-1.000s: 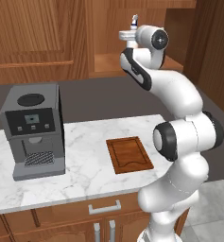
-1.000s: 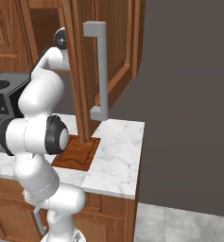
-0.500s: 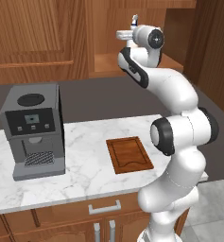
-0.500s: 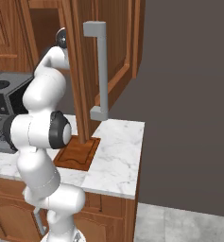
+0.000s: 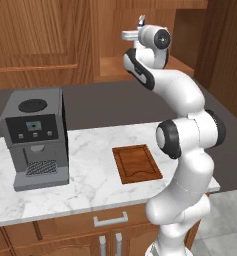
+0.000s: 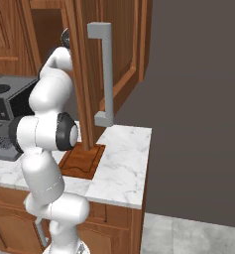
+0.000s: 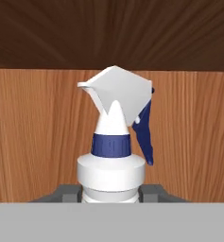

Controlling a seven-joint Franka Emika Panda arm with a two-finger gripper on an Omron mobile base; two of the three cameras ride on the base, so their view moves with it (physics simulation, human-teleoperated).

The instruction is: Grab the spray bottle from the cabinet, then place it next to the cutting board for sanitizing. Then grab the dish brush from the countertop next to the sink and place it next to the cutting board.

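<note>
One grip to call. Starting left of the cutting board (image 5: 137,164): a grey coffee machine (image 5: 35,137) sits on the countertop (image 5: 90,170), well apart from the board, not in play. The board lies flat near the counter's front edge, bare marble on both sides, so there's room to set things beside it.

High above the board and behind it, the arm reaches up into the cabinet (image 5: 115,65). The gripper (image 7: 111,193) is level with the spray bottle (image 7: 112,142), and the bottle is dead ahead of it, centred between the fingers (image 7: 68,191). Bottle stands upright, long axis vertical, nozzle tip pointing right and dark trigger hanging right in the hand cam. Jaws narrow: both tips sit flush against the white body just under the shoulder, no gap seen either side, so it reads as clamped on the bottle. Judgement: next is a lift & pull straight back out of the cabinet, then down toward the board.

Right of the board, the open cabinet door w/ its long grey handle (image 6: 103,74) hangs over the counter end; it's close to the arm's way out, could snag.

Hard to make out: bottle's lower half is cut off at the bottom of the hand cam, so can't tell if its base is on the shelf. From the left base cam just the nozzle peeks over the hand. From the right base cam the door frame covers the hand.
</note>
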